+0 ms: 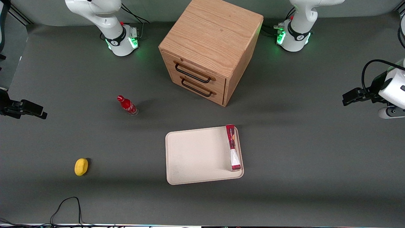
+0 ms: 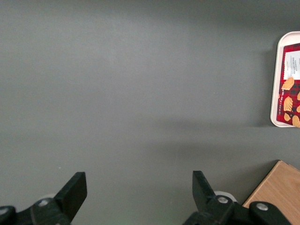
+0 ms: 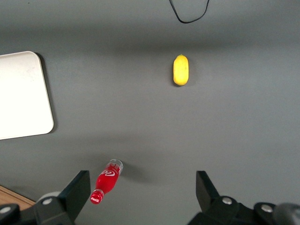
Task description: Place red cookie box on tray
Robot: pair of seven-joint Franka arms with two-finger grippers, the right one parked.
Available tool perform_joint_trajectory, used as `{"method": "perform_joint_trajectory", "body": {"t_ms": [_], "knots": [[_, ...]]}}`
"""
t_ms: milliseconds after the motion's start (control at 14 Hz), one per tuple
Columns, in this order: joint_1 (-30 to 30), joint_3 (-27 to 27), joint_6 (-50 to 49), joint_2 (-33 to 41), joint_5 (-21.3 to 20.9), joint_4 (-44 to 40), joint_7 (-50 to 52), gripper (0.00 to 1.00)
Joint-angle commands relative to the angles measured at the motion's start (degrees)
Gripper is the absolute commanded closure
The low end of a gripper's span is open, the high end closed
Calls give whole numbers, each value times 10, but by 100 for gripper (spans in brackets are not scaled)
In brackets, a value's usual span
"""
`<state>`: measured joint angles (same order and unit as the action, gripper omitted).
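Cream-beige tray (image 1: 196, 155): 1 item, flat on the grey table (image 1: 300, 152), nearer the front camera than the wooden drawer cabinet (image 1: 210, 47). Contents: 1 red cookie box (image 1: 233, 147), standing on a long narrow side inside the rim along the tray's edge toward the working arm's end of the table, at about 3 o'clock from the tray's centre, its long side parallel to that edge. Left gripper (image 2: 139, 190): fingers spread apart, nothing between them, held above bare table well apart from the tray, toward the working arm's end. Status, as judged: placement looks complete; box released and resting; nothing evidently left beyond parking the arm. Other stock: 1 small red bottle (image 1: 127, 105), 1 yellow object (image 1: 81, 167), both toward the parked arm's end.
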<state>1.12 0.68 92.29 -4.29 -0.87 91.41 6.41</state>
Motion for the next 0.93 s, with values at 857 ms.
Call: {"method": "perform_joint_trajectory", "body": {"t_ms": [857], "knots": [[1,-8,-22,2,10,-2,-32,0]]}}
